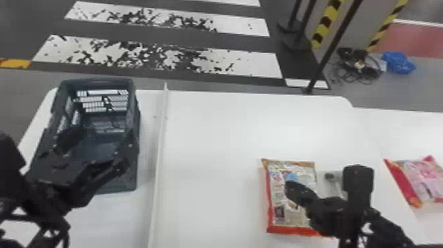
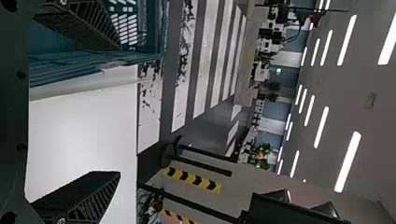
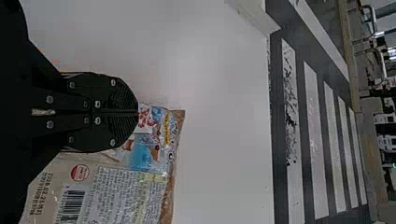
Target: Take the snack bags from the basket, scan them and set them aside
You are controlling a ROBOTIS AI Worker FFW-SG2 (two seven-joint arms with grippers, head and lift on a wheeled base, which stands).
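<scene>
Conveniently, we have the bag (image 3: 135, 191) barcode (image 3: 71, 205) up for scanning near our right end effector (image 3: 137, 113), pressed together, seemingly empty; our left end effector (image 2: 119, 109) is spread at the basket (image 1: 95, 80).

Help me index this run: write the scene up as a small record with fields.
left gripper: open, over the basket
right gripper: fingers together, over the red-edged bag; contact unclear
red-edged bag: flat on the white table, barcode facing up
pink bag: lying at the robot's right, beyond the red-edged one
basket: at the robot's left, partly hidden by the left arm
divider: long white strip between basket and bags
scan status: cannot tell
</scene>
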